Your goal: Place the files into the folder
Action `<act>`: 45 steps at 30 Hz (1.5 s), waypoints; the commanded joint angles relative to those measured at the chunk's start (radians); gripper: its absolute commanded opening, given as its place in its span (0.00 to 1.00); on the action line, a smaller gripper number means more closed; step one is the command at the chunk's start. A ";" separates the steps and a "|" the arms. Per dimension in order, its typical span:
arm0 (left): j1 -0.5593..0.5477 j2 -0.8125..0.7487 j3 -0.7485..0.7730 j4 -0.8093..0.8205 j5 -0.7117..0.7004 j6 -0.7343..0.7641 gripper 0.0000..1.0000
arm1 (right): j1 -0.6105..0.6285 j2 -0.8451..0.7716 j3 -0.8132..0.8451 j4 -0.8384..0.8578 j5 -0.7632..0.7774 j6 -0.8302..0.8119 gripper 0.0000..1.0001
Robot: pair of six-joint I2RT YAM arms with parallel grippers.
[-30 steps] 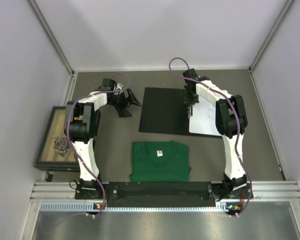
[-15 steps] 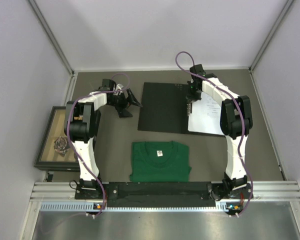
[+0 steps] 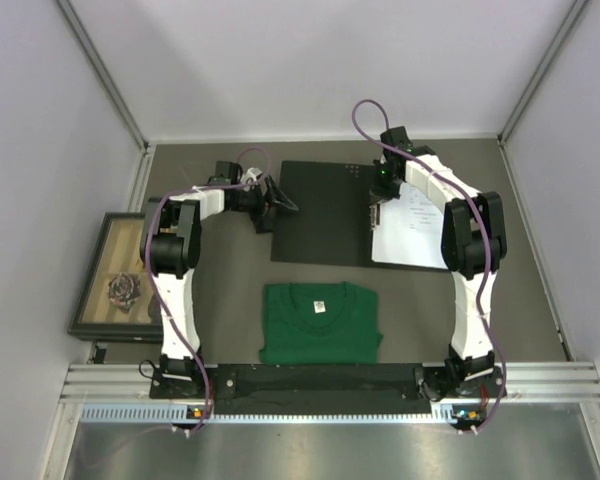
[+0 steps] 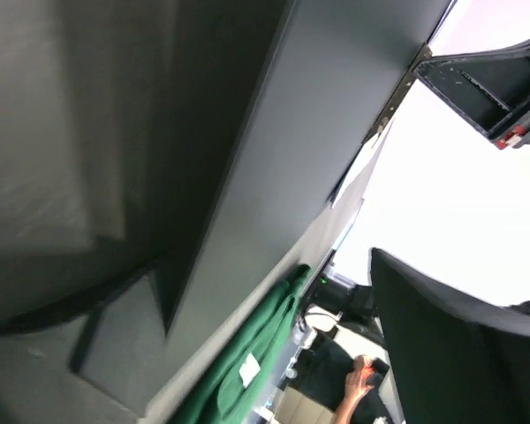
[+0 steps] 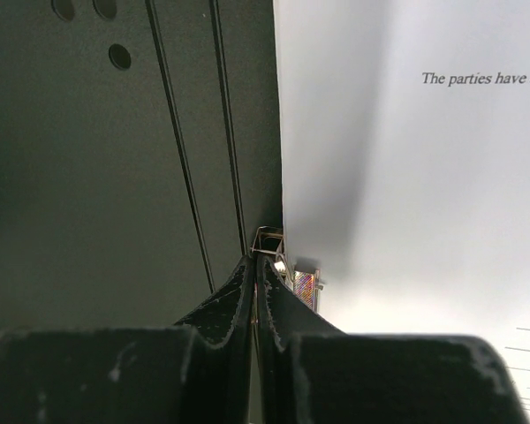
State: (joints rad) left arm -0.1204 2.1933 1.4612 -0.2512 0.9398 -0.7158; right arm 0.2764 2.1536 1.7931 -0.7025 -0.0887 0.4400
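- Right fingers (image 5: 225, 309) pressed shut, tips at the metal clip (image 5: 269, 240) beside the files (image 5: 406, 194).
- Left fingers (image 4: 450, 344) spread wide at the left edge of the open folder (image 3: 320, 215).
- The files lie on the folder's right half, on the worktop (image 3: 230, 270).

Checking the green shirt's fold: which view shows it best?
The top view: the whole green shirt lies flat, unobstructed. The left wrist view catches only a slanted edge; the right wrist view misses it.
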 commanded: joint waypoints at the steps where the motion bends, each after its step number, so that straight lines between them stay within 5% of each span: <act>1: -0.032 0.003 -0.051 0.179 0.030 -0.063 0.85 | -0.008 -0.035 0.023 0.043 -0.036 0.013 0.00; 2: -0.032 -0.004 -0.059 0.188 0.027 -0.079 0.81 | -0.006 -0.032 0.022 0.040 -0.039 0.012 0.00; 6: -0.032 -0.040 -0.074 0.199 0.021 -0.094 0.40 | -0.006 -0.015 0.029 0.031 -0.034 -0.004 0.00; 8: -0.032 -0.058 -0.078 0.202 0.019 -0.109 0.29 | -0.002 -0.008 0.046 -0.002 -0.026 -0.017 0.00; 11: -0.032 -0.067 -0.053 0.165 0.005 -0.126 0.00 | 0.006 -0.040 0.048 -0.046 0.030 -0.061 0.21; 13: -0.032 -0.075 -0.048 0.174 0.002 -0.170 0.00 | 0.007 -0.066 0.025 -0.061 0.086 -0.101 0.45; 19: -0.033 -0.141 -0.036 0.136 -0.068 -0.221 0.00 | 0.035 -0.248 -0.122 -0.071 0.234 -0.213 0.82; 32: -0.099 -0.191 0.013 0.096 -0.113 -0.257 0.00 | 0.305 -0.722 -0.715 0.323 0.168 -0.319 0.98; 37: -0.120 -0.213 0.034 0.073 -0.131 -0.277 0.00 | 0.460 -0.747 -0.800 0.458 0.263 -0.385 0.99; 45: -0.124 -0.254 0.044 0.043 -0.137 -0.312 0.00 | 0.655 -0.625 -0.788 0.694 0.618 -0.562 0.98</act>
State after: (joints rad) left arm -0.2440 2.0220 1.4666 -0.1917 0.7872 -0.9825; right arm 0.8742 1.4689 0.9752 -0.2096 0.3302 0.0002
